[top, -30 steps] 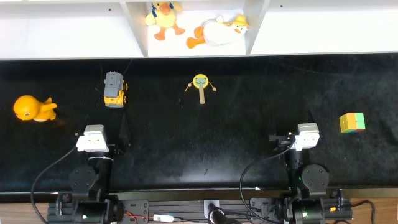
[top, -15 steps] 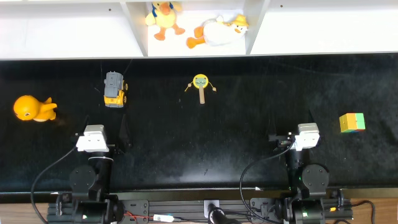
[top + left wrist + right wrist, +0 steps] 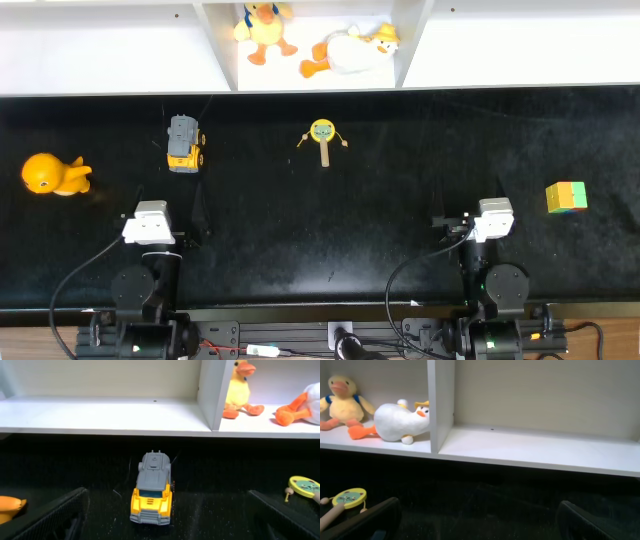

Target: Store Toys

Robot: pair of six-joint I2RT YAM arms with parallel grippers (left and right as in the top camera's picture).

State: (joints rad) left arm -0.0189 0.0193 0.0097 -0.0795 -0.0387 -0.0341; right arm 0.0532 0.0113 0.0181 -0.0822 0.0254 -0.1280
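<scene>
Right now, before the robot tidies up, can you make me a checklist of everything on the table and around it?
Surface: black mat, with toys spread far apart.
Job's things: orange duck at the far left; toy truck; rattle drum in the middle; colour cube at the far right; yellow plush duck and white plush duck already in the shelf's middle compartment.
Clutter: nothing seen.
Grippers: left gripper open, holding nothing, facing the toy truck; right gripper open, holding nothing.
Cables: black cables loop beside each arm, away from the toys.
Surroundings: white shelf along the mat's far edge.
</scene>
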